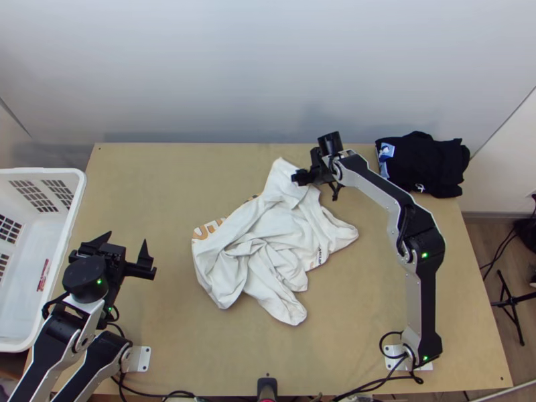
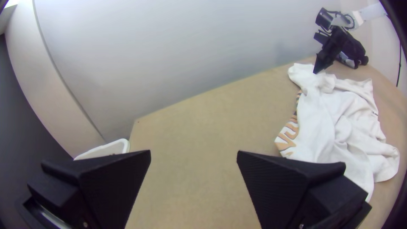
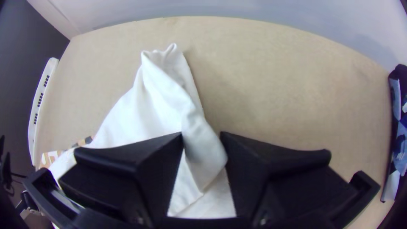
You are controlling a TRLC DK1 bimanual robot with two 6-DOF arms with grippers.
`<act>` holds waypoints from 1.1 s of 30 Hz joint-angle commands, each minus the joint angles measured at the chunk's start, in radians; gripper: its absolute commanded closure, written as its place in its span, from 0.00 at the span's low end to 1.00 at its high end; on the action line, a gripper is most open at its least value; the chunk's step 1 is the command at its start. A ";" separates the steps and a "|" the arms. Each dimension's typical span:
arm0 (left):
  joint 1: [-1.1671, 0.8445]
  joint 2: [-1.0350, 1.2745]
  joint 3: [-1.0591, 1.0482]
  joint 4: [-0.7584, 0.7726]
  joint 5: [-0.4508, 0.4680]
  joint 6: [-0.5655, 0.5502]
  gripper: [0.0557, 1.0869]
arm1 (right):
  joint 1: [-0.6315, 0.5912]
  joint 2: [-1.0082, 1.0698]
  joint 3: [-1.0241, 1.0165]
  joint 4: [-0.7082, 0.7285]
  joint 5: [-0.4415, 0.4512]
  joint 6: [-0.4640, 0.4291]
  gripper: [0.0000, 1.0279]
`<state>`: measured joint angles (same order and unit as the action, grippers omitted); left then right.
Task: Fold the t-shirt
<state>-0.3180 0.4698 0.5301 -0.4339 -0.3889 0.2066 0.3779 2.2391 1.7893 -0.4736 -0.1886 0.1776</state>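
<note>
Here's the white t-shirt (image 1: 228, 268), bunched in loose folds across the middle of the surface (image 1: 161, 181), part of its orange print peeping out along the side toward the left arm. The right end effector (image 1: 307, 177) is right down at its far end, two black fingers (image 3: 271, 169) part-way apart, a thick fold of white fabric sitting in the gap between them; how firmly it is nipped, I can't tell. Just past those tips, a creased corner of the shirt points toward the surface's far edge, while most of the cloth spreads out nearer the arms' bases. Over on the other side, the left end effector (image 1: 127, 244) hangs wide open, nothing but air between its fingers, with a good stretch of bare surface separating it from the shirt. And out beside the surface's left edge, there's the white plastic basket (image 1: 81, 187), slotted walls, a small red-marked label (image 1: 43, 275) showing inside. Far right corner: a dark folded pile of clothes (image 1: 429, 164), a blue-and-white patch on it.
</note>
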 commanded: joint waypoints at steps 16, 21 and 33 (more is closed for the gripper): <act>-0.021 0.032 -0.007 0.070 0.007 0.016 0.04 | 0.021 -0.200 0.015 -0.071 0.057 -0.023 0.96; -0.039 0.036 -0.010 0.069 0.012 0.014 0.04 | 0.081 -0.262 0.163 -0.206 0.066 -0.010 0.97; -0.201 0.107 0.005 0.087 0.064 -0.015 0.04 | 0.216 -0.305 0.527 -0.382 0.143 0.017 0.97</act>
<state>-0.4335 0.5461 0.5362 -0.3481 -0.3664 0.2169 0.5285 1.9759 2.1960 -0.8078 -0.0875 0.1848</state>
